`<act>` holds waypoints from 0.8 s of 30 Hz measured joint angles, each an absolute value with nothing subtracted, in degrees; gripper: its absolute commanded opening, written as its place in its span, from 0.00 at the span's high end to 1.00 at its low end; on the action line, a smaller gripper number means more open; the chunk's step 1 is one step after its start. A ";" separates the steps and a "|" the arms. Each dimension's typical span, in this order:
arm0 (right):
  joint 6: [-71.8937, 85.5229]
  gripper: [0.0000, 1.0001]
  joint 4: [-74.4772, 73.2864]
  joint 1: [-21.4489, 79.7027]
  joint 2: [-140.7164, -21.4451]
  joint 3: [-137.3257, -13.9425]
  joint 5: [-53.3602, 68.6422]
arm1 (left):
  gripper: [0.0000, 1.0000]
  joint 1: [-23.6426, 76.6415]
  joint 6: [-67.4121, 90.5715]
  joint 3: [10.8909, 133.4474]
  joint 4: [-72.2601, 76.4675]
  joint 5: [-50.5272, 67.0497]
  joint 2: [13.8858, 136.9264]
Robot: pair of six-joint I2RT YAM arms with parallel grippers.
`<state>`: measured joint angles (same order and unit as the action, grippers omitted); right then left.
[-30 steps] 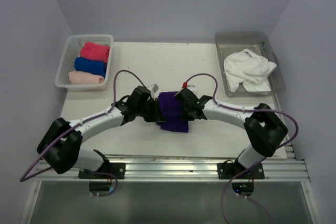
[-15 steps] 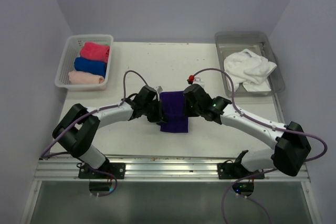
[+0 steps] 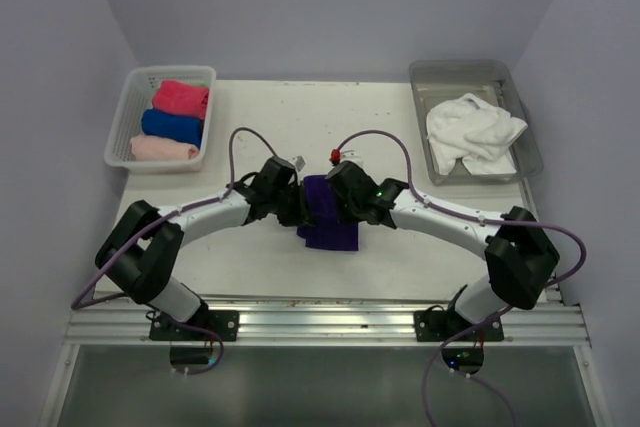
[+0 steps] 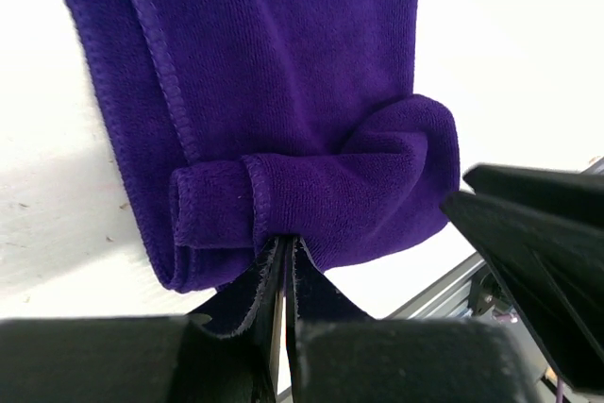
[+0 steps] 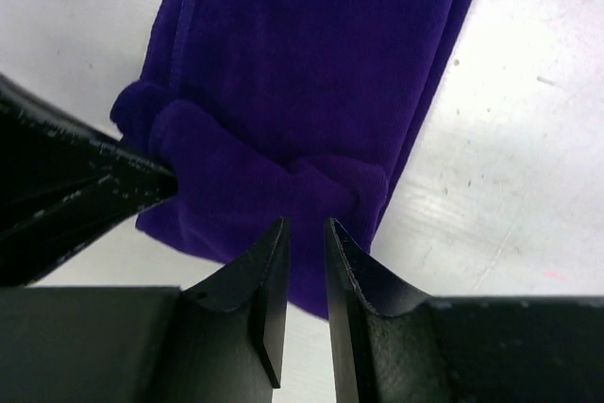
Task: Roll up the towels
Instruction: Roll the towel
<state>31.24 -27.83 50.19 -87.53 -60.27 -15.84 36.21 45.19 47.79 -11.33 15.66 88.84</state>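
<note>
1. The purple towel (image 3: 330, 215) lies on the middle of the table as a long folded strip of deep purple terry. A stitched hem runs along one long edge. One end is turned over into a loose, lumpy first roll, and the rest lies flat.
2. The hot pink towel (image 3: 181, 98) is rolled and lies crosswise at the far end of the white basket (image 3: 170, 70) at the table's far left.
3. The blue towel (image 3: 172, 127) is rolled and lies in the middle of the basket, touching both its neighbours.
4. The pale pink towel (image 3: 163, 149) is rolled and lies nearest in the basket.
5. The white towel (image 3: 472, 133) lies unrolled and crumpled in a heap in the clear tray (image 3: 460, 65) at the far right.
</note>
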 measured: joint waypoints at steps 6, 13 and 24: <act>28.40 0.75 -25.04 47.48 -93.97 -63.59 -14.98 | 0.93 35.09 44.47 48.56 -11.27 15.03 89.97; 27.59 0.77 -23.66 46.15 -98.30 -64.49 -13.61 | 0.94 33.89 43.72 50.65 -11.25 15.53 94.78; 28.97 0.74 -21.04 46.33 -85.03 -60.12 -12.51 | 0.94 33.30 42.41 53.82 -11.46 16.71 97.86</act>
